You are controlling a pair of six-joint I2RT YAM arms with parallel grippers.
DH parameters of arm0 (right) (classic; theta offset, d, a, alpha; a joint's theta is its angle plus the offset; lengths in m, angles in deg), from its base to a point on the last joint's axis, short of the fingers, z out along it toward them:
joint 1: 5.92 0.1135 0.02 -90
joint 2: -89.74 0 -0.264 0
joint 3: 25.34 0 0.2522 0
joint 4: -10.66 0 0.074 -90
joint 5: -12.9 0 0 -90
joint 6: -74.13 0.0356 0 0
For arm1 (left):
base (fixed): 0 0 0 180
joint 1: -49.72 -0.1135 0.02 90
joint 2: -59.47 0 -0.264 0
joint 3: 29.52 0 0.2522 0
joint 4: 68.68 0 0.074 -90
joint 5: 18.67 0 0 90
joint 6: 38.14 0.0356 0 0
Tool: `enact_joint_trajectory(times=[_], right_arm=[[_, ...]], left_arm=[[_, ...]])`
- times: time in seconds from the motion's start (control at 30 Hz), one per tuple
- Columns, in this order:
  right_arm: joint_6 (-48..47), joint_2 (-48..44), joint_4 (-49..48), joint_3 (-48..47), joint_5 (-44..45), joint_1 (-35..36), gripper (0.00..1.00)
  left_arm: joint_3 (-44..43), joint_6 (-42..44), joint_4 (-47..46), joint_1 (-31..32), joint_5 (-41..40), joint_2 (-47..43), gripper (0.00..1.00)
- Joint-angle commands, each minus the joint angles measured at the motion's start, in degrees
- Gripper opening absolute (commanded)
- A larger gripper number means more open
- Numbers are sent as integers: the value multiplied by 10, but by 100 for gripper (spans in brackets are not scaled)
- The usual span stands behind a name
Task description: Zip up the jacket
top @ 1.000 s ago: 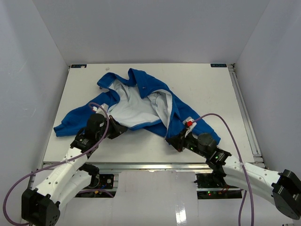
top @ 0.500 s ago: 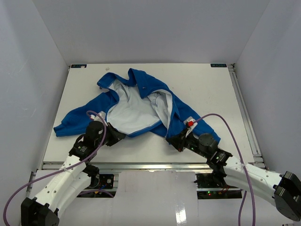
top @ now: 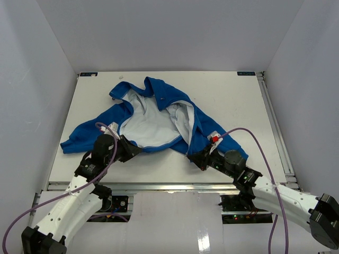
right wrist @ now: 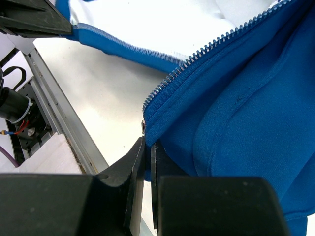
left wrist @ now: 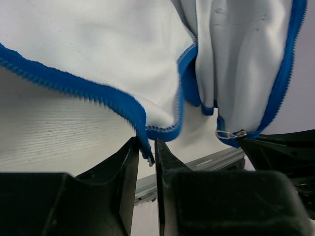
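Note:
The bright-blue jacket (top: pixel 159 114) lies open on the white table, pale lining up. My left gripper (top: pixel 139 149) is shut on the bottom end of the jacket's left front edge, where the blue zipper tape (left wrist: pixel 142 142) ends between my jaws. My right gripper (top: pixel 192 157) is shut on the bottom corner of the jacket's right front edge (right wrist: pixel 157 132), just below the zipper teeth (right wrist: pixel 197 56). The metal zipper slider (left wrist: pixel 230 133) shows in the left wrist view on the opposite front edge, next to the right gripper's black body.
The table's near edge with its metal rail (top: pixel 169 185) runs just in front of both grippers. A jacket sleeve (top: pixel 85 133) stretches to the left beside the left arm. White walls enclose the table on three sides.
The left gripper has shifted a little toward the table's near edge, pulling the jacket's left front edge with it. The right gripper has stayed in place.

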Motion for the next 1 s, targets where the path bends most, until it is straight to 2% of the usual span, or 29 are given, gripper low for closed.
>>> enact_joint_trajectory(times=[0.0, 0.07, 0.13, 0.3, 0.5, 0.57, 0.7, 0.77, 0.83, 0.9, 0.97], right_arm=[[-2, -4, -18, -11, -4, 2, 9], [-1, -8, -17, -10, -3, 2, 9], [-2, -10, -15, -7, -1, 3, 8], [-1, -9, -19, -4, 1, 2, 8], [-4, 5, -33, -1, 10, 2, 8], [-4, 18, -46, -1, 13, 2, 8], [-7, 42, -60, -5, 22, 1, 9], [-11, 48, -58, -11, 25, 1, 8], [-15, 50, -51, -16, 28, 0, 8], [-17, 48, -47, -17, 28, 0, 8], [-17, 45, -46, -17, 28, 0, 8]], left_arm=[[-16, -2, 5, 2, 10, -16, 22], [-21, 0, 5, 2, 9, -9, 8], [-33, 0, 3, 2, 7, 0, 0], [-68, 22, -39, 2, 4, 71, 0], [-103, 58, -157, 3, 63, 258, 0], [-162, 76, -165, 10, 71, 368, 0], [-295, 129, -155, 65, 74, 569, 0], [-347, 154, -136, 89, 88, 637, 5], [-377, 163, -123, 97, 78, 673, 24], [-375, 167, -125, 102, 56, 670, 40], [-367, 170, -126, 104, 43, 647, 50]])
